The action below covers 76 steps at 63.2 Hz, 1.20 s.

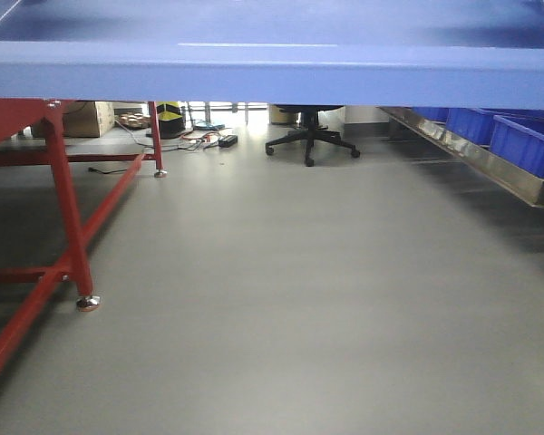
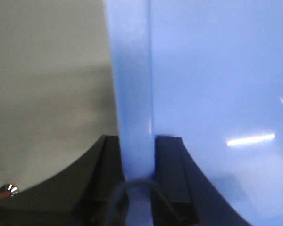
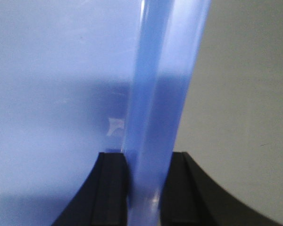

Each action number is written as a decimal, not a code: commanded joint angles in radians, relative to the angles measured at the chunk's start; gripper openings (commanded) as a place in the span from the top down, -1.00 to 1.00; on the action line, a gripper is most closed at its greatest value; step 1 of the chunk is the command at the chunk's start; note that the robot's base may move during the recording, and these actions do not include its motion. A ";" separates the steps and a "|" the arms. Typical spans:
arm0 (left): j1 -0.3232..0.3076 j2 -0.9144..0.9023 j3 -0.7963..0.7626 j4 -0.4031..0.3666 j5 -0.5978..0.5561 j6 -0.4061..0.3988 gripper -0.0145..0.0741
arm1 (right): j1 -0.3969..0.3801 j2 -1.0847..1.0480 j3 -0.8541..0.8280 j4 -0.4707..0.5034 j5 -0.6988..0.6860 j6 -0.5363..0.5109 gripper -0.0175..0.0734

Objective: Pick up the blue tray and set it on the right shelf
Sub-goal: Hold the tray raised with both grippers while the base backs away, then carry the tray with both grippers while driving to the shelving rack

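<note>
I have the blue tray (image 1: 272,72) up in the air, held at both ends. In the front view it fills the top of the picture, with its long rim running flat across. My left tool (image 2: 138,150) is pinching the tray's rim, with one black finger on each side of it. My right tool (image 3: 145,162) is pinching the rim at the other end in the same way. The right shelf (image 1: 490,168) is off to the right and lower than the tray, a shiny steel rail with dark blue bins (image 1: 526,140) sitting on it. The desk with red legs (image 1: 68,199) is on the left, and an office chair (image 1: 310,136) stands far back on the grey floor (image 1: 281,308). I think the job now is to carry the tray over to the shelf. To do it well I would move both arms together at the same speed, so the tray does not twist or slip out of a pinch. I would keep it flat, turn slowly to the right, and look for a bare spot beside the bins — I cannot see one from here — before I lower it and let go.
</note>
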<state>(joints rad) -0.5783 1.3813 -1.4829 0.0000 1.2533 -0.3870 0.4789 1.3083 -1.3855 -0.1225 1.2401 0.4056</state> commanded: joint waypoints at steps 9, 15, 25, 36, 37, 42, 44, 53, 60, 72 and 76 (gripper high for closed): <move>-0.011 -0.030 -0.025 -0.010 0.084 0.029 0.78 | 0.000 -0.027 -0.036 -0.016 -0.054 -0.041 0.49; -0.011 -0.030 -0.025 -0.010 0.084 0.029 0.78 | 0.000 -0.027 -0.036 -0.016 -0.054 -0.041 0.49; -0.011 -0.030 -0.025 -0.012 0.084 0.029 0.78 | 0.000 -0.027 -0.036 -0.016 -0.054 -0.041 0.49; -0.011 -0.030 -0.025 -0.012 0.084 0.029 0.78 | 0.000 -0.027 -0.036 -0.016 -0.054 -0.041 0.49; -0.011 -0.030 -0.025 -0.012 0.084 0.029 0.78 | 0.000 -0.027 -0.036 -0.016 -0.054 -0.041 0.49; -0.011 -0.030 -0.025 -0.012 0.084 0.029 0.78 | 0.000 -0.027 -0.036 -0.016 -0.054 -0.041 0.49; -0.011 -0.030 -0.025 -0.012 0.084 0.029 0.78 | 0.000 -0.027 -0.036 -0.016 -0.054 -0.041 0.49; -0.011 -0.030 -0.025 -0.012 0.084 0.029 0.78 | 0.000 -0.027 -0.036 -0.016 -0.054 -0.041 0.49; -0.011 -0.030 -0.025 -0.012 0.084 0.029 0.78 | 0.000 -0.027 -0.036 -0.016 -0.054 -0.041 0.49; -0.011 -0.030 -0.025 -0.012 0.084 0.029 0.78 | 0.000 -0.027 -0.036 -0.016 -0.054 -0.041 0.49; -0.011 -0.030 -0.025 -0.013 0.084 0.029 0.78 | 0.000 -0.027 -0.036 -0.016 -0.054 -0.041 0.49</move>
<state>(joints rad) -0.5783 1.3813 -1.4806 0.0000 1.2579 -0.3870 0.4789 1.3083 -1.3855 -0.1225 1.2426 0.4056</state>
